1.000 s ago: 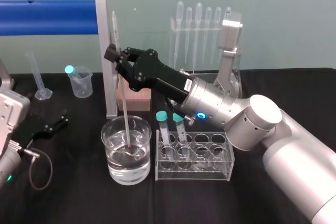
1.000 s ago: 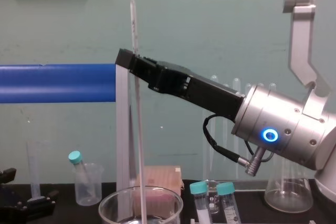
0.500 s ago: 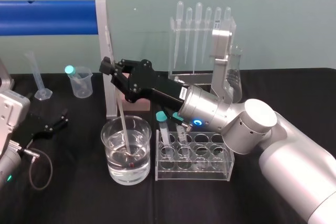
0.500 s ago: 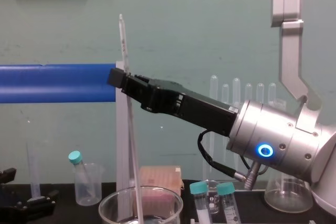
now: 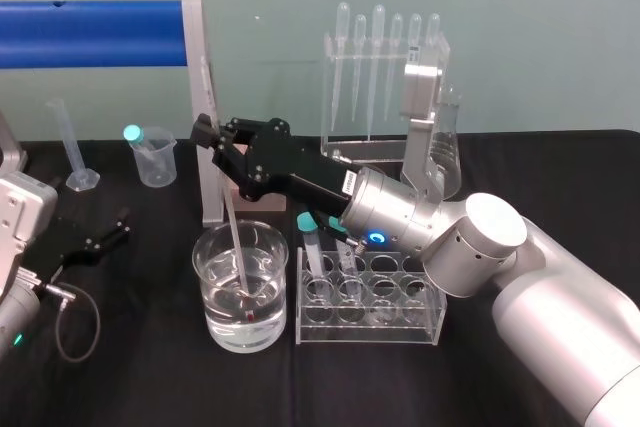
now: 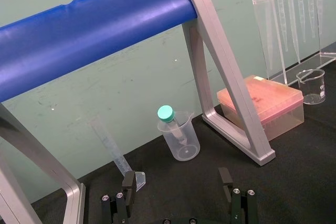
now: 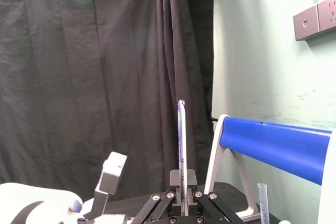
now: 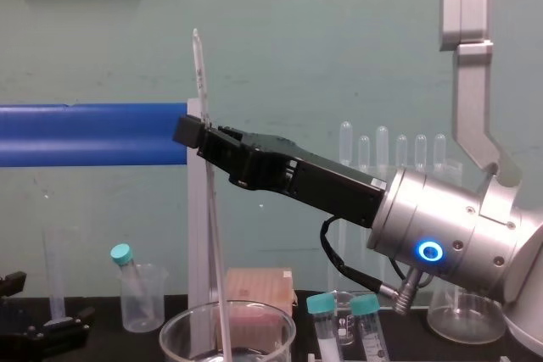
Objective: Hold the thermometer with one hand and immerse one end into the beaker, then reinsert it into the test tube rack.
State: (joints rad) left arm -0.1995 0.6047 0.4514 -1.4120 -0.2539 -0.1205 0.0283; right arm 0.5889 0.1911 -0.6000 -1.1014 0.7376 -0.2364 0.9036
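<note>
A black cloth surface (image 5: 150, 367) stands against a teal wall (image 5: 520, 7), with a dark curtain (image 7: 79, 77) hanging elsewhere in the room. Along the back left runs a blue bar (image 5: 90, 32) held up by a grey post (image 5: 205, 117). Near the front centre stands the beaker (image 5: 210, 307), part full of water, and just beside it on the robot's right is a low rack (image 5: 420, 312) holding two teal-capped tubes (image 5: 313, 242). The right gripper (image 5: 212, 135) reaches in from the right above the beaker, its jaws closed on the upper part of the thermometer (image 5: 229, 217). The thermometer is tilted, with its top toward the robot's left and its lower end in the beaker's water. Behind the arm, near the wall, a tall rack (image 5: 330, 97) carries a row of pipettes (image 5: 378, 57). A pink box (image 6: 262, 103) lies by the foot of the post. At the back left are a small plastic beaker (image 5: 153, 157) and a measuring cylinder (image 5: 72, 152). The left gripper (image 5: 118, 229) rests low near the surface's left edge, well apart from the beaker, with its jaws spread wide. Bare cloth lies between it and the beaker, along the front edge, and to the right of the low rack.
</note>
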